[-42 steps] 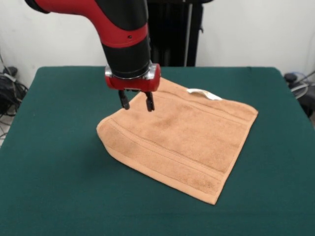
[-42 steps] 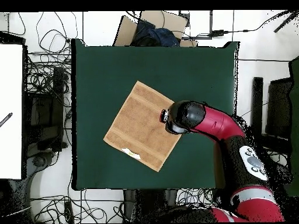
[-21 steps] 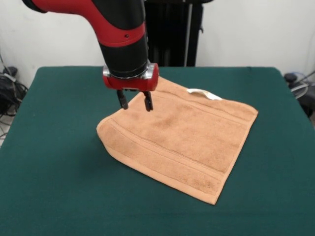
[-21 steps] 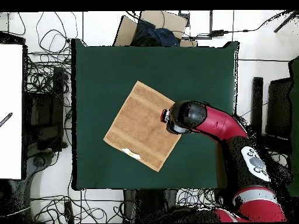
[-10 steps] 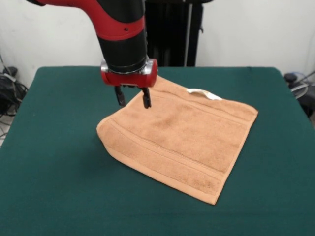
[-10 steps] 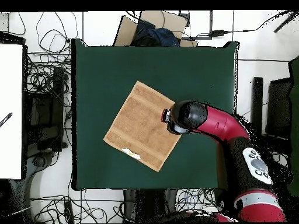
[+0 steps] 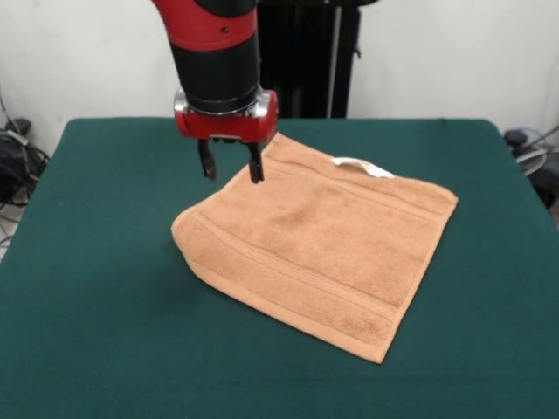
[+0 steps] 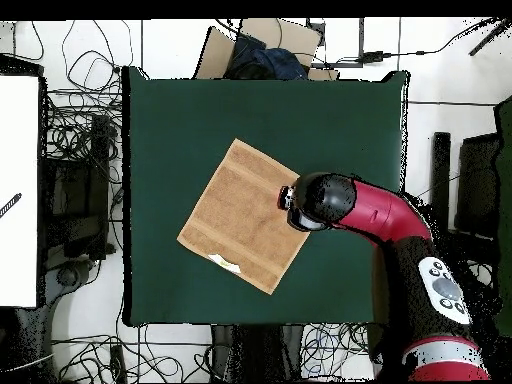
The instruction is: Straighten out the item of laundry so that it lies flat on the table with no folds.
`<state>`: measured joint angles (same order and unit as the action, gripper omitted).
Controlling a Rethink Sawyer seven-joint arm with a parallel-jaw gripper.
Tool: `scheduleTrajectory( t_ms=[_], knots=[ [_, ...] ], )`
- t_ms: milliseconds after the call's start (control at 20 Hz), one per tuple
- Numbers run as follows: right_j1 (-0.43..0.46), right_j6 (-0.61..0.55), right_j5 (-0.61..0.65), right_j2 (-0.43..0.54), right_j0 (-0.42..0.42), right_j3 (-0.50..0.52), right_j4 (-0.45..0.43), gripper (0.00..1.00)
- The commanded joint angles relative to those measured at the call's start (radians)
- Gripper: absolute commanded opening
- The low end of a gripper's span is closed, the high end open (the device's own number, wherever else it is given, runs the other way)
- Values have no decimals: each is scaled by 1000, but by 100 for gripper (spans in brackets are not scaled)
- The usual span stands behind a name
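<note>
The orange-brown towel [image 7: 323, 240] lies spread on the green table [image 7: 105, 314], with its left edge slightly raised in a soft fold and a white label [image 7: 360, 166] at its far edge. In the overhead view the towel [image 8: 245, 215] sits as a diamond near the table's [image 8: 180, 110] middle. My gripper [image 7: 231, 170] hangs open and empty above the towel's far left corner, clear of the cloth. In the overhead view the gripper is hidden under the arm's wrist [image 8: 318, 202] at the towel's right corner.
The robot's black pedestal [image 7: 310, 57] stands behind the table's far edge. Cables and boxes [image 8: 70, 160] lie on the floor around the table. A white surface [image 8: 18, 190] is at the left in the overhead view.
The gripper has risen and moved slightly back and left from the towel's corner. The towel has not moved.
</note>
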<state>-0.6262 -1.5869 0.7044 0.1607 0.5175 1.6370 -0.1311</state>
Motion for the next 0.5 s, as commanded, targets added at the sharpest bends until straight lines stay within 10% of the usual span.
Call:
scheduleTrajectory(
  t_ms=[50, 500],
  knots=[
    [-59, -26, -47, 61, -24, 120, -38, 100],
    [-69, -87, -57, 24, -51, 118, -32, 100]
  ],
)
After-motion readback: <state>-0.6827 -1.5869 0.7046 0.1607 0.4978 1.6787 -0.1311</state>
